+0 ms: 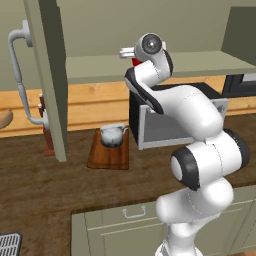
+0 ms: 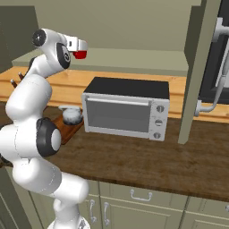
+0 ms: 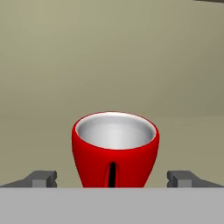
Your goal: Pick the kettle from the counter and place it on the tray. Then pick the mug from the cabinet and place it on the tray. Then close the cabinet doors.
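The red mug point(image 3: 114, 148) stands upright on the pale shelf of the cabinet point(image 1: 100, 67), its handle facing the hand camera. My gripper point(image 3: 112, 178) is open, with one fingertip point(image 3: 41, 178) on each side of the mug's upper part and a gap to it on both. From the base views the gripper point(image 2: 82, 47) reaches onto the shelf at the mug point(image 2: 80, 54). The silvery kettle point(image 1: 112, 135) sits on the reddish-brown tray point(image 1: 107, 159) on the dark counter point(image 1: 50, 185). Both cabinet doors point(image 1: 50, 75) point(image 2: 197, 71) stand open.
A toaster oven point(image 2: 125, 107) stands on the counter just right of the tray, under the shelf. A brown knife block point(image 1: 47, 137) stands left of the tray behind the left door. Grey-green drawers point(image 1: 120, 225) run below the counter edge.
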Controlling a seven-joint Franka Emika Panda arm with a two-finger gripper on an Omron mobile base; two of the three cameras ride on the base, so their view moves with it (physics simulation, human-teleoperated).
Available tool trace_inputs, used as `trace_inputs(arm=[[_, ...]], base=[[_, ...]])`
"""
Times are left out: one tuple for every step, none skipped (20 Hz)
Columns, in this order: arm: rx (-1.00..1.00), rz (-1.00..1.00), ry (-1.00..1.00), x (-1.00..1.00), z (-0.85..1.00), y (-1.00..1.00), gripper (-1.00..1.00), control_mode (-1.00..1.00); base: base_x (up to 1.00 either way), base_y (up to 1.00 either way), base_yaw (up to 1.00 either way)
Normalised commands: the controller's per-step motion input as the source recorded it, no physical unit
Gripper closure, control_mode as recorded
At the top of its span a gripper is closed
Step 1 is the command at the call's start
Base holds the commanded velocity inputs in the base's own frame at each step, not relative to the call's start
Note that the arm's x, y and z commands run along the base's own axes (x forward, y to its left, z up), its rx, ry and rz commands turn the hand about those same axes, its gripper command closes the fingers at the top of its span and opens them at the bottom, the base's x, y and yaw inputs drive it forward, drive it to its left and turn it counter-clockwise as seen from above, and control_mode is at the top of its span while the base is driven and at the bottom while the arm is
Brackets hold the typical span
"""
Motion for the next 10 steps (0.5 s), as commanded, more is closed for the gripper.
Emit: trace_inputs(arm=[[0.00,0.00,0.00,0.12,-0.11,0.00,-1.00,-1.00],[0.00,0.00,0.00,0.06,-0.11,0.00,-1.00,-1.00],[0.00,0.00,0.00,0.02,-0.12,0.00,1.00,-1.00],[0.00,0.00,0.00,0.00,-0.07,0.00,1.00,-1.00],[0.00,0.00,0.00,0.00,-0.07,0.00,1.00,-1.00],[0.00,0.00,0.00,0.00,-0.07,0.00,1.00,-1.00],[0.00,0.00,0.00,0.00,-0.05,-0.01,1.00,-1.00],[0.00,0.00,0.00,0.00,-0.05,0.00,1.00,-1.00],[0.00,0.00,0.00,0.00,-0.05,0.00,1.00,-1.00],[0.00,0.00,0.00,0.00,-0.05,0.00,1.00,-1.00]], base=[[0.00,0.00,0.00],[0.00,0.00,0.00],[0.00,0.00,0.00],[0.00,0.00,0.00],[0.00,0.00,0.00],[0.00,0.00,0.00],[0.00,0.00,0.00],[0.00,0.00,0.00],[0.00,0.00,0.00],[0.00,0.00,0.00]])
